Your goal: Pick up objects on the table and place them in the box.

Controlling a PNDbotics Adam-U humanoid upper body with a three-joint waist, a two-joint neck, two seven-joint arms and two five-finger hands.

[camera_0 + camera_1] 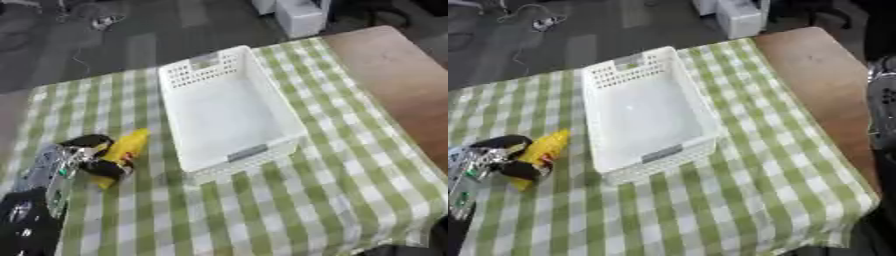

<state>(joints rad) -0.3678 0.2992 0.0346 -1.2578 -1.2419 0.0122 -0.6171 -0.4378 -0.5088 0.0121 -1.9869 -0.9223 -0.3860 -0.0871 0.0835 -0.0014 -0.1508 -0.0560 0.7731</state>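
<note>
A yellow packet [129, 145] lies on the green checked cloth, left of the white perforated box [262, 85]. My left hand [66, 160] comes in from the lower left. Its black fingers [87, 141] and thumb curl round the packet's middle, and its near end shows below them. The packet's far tip points up towards the box's left wall. The box stands in the middle of the table, long side running away from me, and only its white floor shows inside. My right hand [883, 100] shows as a silver and black shape at the right edge, far from both.
The green and white checked cloth [289, 200] covers most of the table. Bare brown tabletop [394, 75] shows at the right. Beyond the far edge lie dark floor, cables and a white appliance [297, 15].
</note>
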